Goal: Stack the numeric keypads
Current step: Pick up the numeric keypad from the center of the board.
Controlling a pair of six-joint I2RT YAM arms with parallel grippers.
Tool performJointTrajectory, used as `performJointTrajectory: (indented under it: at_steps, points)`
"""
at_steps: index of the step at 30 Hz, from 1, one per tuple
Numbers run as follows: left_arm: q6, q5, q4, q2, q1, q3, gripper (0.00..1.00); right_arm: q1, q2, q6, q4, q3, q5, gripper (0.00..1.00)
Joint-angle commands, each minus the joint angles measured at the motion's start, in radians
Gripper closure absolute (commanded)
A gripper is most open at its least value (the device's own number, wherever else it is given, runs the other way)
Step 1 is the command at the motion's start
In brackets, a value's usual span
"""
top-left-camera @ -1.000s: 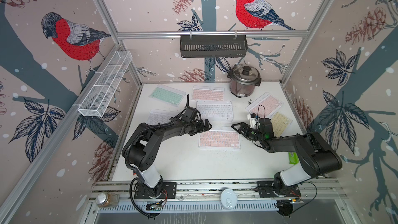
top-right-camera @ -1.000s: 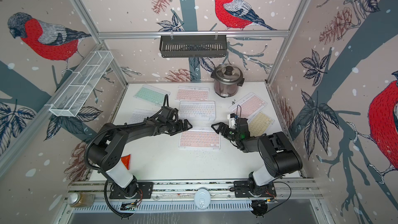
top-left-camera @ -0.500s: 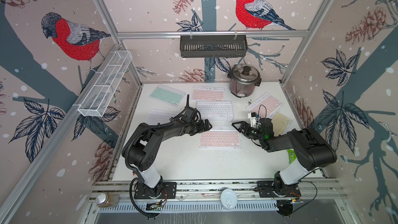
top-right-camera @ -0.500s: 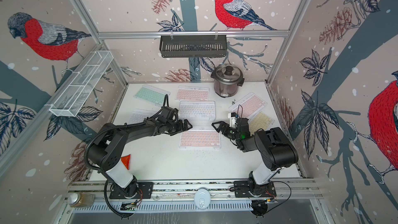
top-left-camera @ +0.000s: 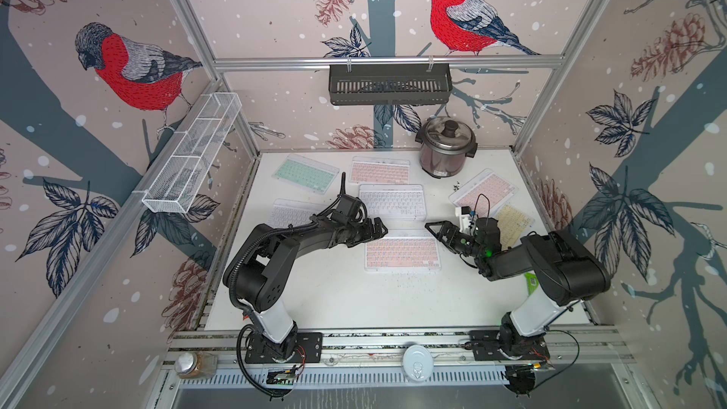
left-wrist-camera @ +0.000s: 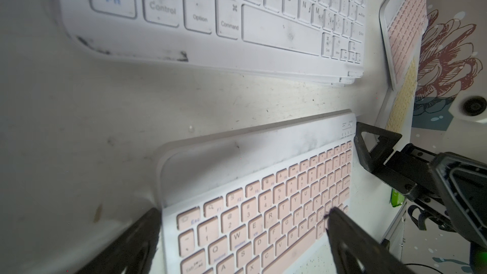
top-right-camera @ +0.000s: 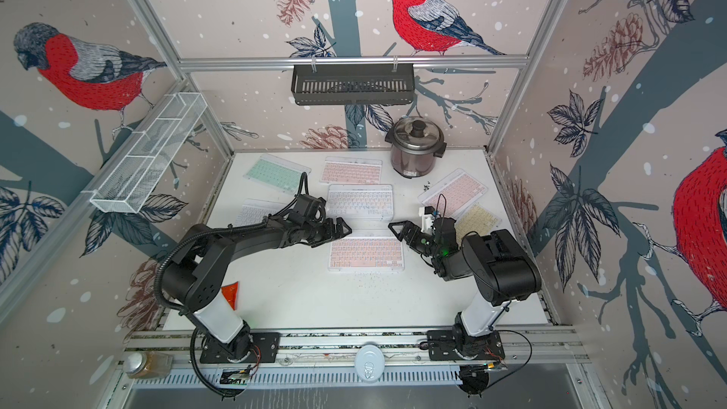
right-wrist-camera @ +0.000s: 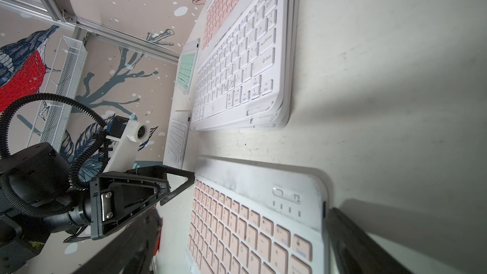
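Only the right arm's elbow has drawn a little inward; the keypads lie as before. The left gripper [top-left-camera: 377, 230] and right gripper [top-left-camera: 434, 234] both stand wide and empty at the two short ends of the pink keypad [top-left-camera: 402, 254], which lies flat on the table [top-left-camera: 334, 293]. Stacking looks barely begun. The white keypad [top-left-camera: 392, 200] behind shows a layered edge, perhaps with others beneath. The rest, from the mint keypad [top-left-camera: 305, 173] to the yellow keypad [top-left-camera: 513, 222], lie spread about. The white keys read Fn, Control, Option, Command; no brand is legible.
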Motion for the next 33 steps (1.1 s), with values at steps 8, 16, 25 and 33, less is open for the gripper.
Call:
performJointTrajectory:
  at_steps: [8,16,25,33]
  points:
    - [-0.022,0.008,-0.166,0.027,-0.001,-0.012,0.02,-0.032,0.035,0.011,-0.121,0.008,0.027,0.0]
    - [-0.021,0.007,-0.165,0.029,-0.002,-0.014,0.02,-0.038,0.06,0.054,-0.066,-0.001,-0.008,0.0]
    - [-0.023,0.015,-0.151,0.024,-0.002,-0.019,0.01,-0.02,0.05,0.087,0.046,-0.025,-0.065,0.0]
    - [-0.124,0.143,0.014,-0.005,-0.001,-0.067,0.01,0.02,-0.033,0.048,-0.035,0.006,-0.06,0.0]
